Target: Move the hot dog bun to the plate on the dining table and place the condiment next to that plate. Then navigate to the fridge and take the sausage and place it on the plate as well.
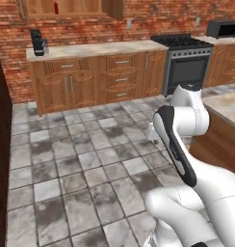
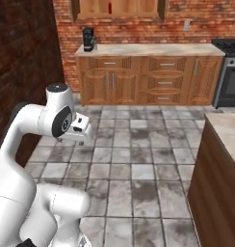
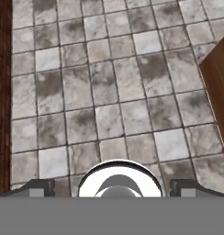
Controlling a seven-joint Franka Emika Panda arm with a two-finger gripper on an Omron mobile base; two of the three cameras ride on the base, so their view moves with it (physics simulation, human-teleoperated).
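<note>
Grey tiled floor (image 3: 109,92) lies under the empty, wide-open tool (image 3: 113,186), and the dining table surface (image 2: 230,130) is at its right, with no task item visible on it

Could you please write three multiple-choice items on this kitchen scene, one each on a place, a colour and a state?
1. Where does the coffee machine stand?
A. at the left end of the wall counter
B. on the stove
C. on the floor

2. What colour is the wall behind that counter?
A. white
B. red brick
C. green

3. How does the gripper stand?
A. shut on a bottle
B. shut and empty
C. open and empty

Answers: 1 A, both base views show it by the counter's left end. 2 B, red bricks run behind the cabinets. 3 C, in the hand view the fingertips sit far apart over the floor tiles with nothing between them.
</note>
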